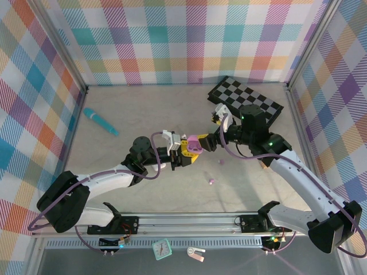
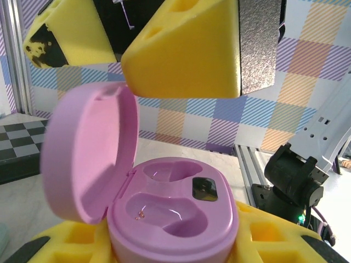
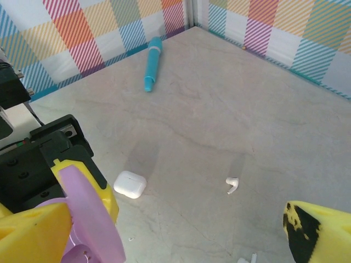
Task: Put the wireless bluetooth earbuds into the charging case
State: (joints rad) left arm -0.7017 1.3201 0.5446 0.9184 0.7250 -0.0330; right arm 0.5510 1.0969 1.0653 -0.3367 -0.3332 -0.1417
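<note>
Left wrist view, nearest first: the left gripper [image 2: 173, 244] has its yellow foam-like pads pressed against both sides of a lilac charging case [image 2: 174, 216], a smooth, glossy plastic pebble. The case's hinged lid [image 2: 88, 156] stands open and upright on the left, its inner face a shallow matte bowl. The base shows two moulded, shiny wells, tiny gold contacts in the nearer one and a small dark square window beside the farther one. Just above the lid hang the two yellow wedge-shaped fingers [image 2: 186, 49] of the right gripper [image 2: 118, 49], one scuffed black at its tip. They are spread apart, and whether either touches the lid cannot be told.

From the right wrist, a white earbud [image 3: 232, 184] lies on the pale, marble-veined table [image 3: 219, 109]. A white rounded case [image 3: 130, 184] sits apart to its left, and a teal pen [image 3: 152, 63] lies farther off near the plaid wall.

From the top external view, two tiny lilac earbuds [image 1: 211, 181] lie on the table just nearer than the raised case. A black-and-white checkerboard [image 1: 246, 100] lies flat by the back wall.
</note>
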